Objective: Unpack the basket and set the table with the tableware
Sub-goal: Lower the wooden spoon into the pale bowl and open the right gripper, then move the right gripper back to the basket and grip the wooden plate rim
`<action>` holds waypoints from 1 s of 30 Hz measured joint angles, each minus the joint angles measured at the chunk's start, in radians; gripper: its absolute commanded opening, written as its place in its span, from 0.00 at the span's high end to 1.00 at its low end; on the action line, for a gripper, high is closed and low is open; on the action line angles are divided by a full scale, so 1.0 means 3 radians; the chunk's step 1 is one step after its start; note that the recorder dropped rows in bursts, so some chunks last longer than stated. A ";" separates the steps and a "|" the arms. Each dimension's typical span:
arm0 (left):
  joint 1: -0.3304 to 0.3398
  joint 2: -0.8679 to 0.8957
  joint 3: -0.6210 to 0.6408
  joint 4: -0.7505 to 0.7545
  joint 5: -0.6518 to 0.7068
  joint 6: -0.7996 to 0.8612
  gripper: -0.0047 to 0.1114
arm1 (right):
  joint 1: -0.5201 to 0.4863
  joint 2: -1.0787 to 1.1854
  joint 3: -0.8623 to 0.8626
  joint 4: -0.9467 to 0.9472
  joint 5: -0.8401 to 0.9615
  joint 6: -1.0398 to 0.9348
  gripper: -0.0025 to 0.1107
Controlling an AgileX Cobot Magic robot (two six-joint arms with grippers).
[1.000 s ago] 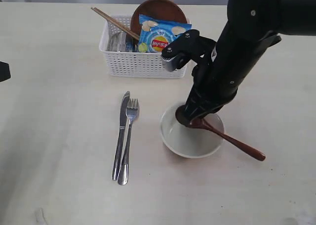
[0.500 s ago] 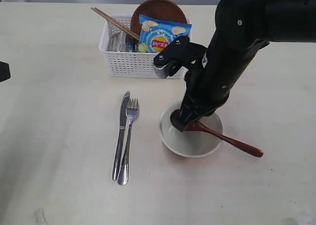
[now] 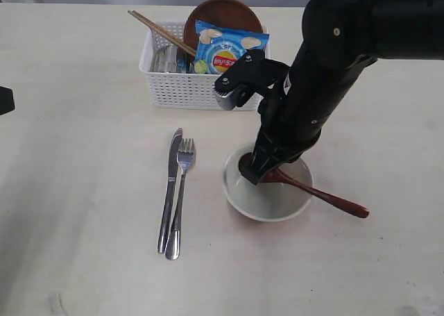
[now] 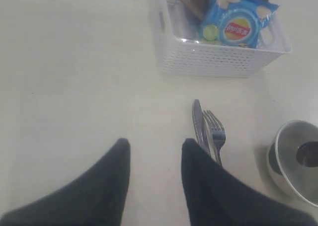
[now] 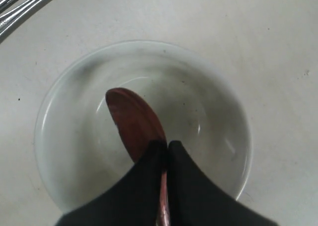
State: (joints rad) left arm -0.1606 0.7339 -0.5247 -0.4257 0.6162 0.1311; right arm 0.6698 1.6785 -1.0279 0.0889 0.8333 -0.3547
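The right gripper (image 3: 252,170) has moved a little to the left and taken the spoon (image 3: 326,198) along. The spoon's handle tip now lies a bit farther away. The bowl (image 3: 253,199) slid slightly left too.

The knife (image 3: 170,180) and fork (image 3: 178,212) lie left of the bowl (image 3: 260,201), spoon (image 3: 333,202) inside it, basket (image 3: 194,90) behind.

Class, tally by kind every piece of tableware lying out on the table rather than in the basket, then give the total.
Knife: 1
Fork: 1
Bowl: 1
Spoon: 1
Total: 4
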 measured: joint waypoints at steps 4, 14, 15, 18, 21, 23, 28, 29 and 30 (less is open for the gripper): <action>0.0000 0.0000 0.0000 0.0000 0.0000 0.0000 0.67 | 0.0000 0.0000 0.0000 0.0000 0.0000 0.0000 0.67; 0.0000 0.0000 0.0000 0.0000 0.0000 0.0000 0.67 | 0.0000 0.0005 -0.0101 0.0000 0.0090 0.0013 0.68; 0.0000 0.0000 0.0000 0.0000 0.0000 0.0000 0.67 | 0.0000 0.0005 -0.0142 0.0000 0.0126 0.0023 0.68; 0.0000 0.0000 0.0000 0.0000 0.0000 0.0000 0.67 | 0.0000 0.0005 -0.0358 0.0000 0.0281 0.0112 0.68; 0.0000 0.0000 0.0000 0.0000 0.0000 0.0000 0.67 | 0.0000 0.0005 -0.0622 -0.0003 0.0382 0.0291 0.67; 0.0000 0.0000 0.0000 0.0000 0.0000 0.0000 0.67 | 0.0000 0.0005 -0.0779 -0.0003 0.0406 0.0391 0.62; 0.0000 0.0000 0.0000 0.0000 0.0000 0.0000 0.67 | 0.0000 0.0019 -0.1142 -0.0088 0.0374 0.0764 0.53; 0.0000 0.0000 0.0000 0.0000 0.0000 0.0000 0.67 | 0.0000 0.0044 -0.1222 -0.0144 0.0357 0.0880 0.53; 0.0000 0.0000 0.0000 0.0000 0.0000 0.0000 0.67 | 0.0000 0.0076 -0.1305 -0.0213 0.0336 0.1007 0.53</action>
State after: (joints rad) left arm -0.1606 0.7339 -0.5247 -0.4257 0.6162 0.1311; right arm 0.6698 1.7014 -1.4193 0.0250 0.9342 -0.0526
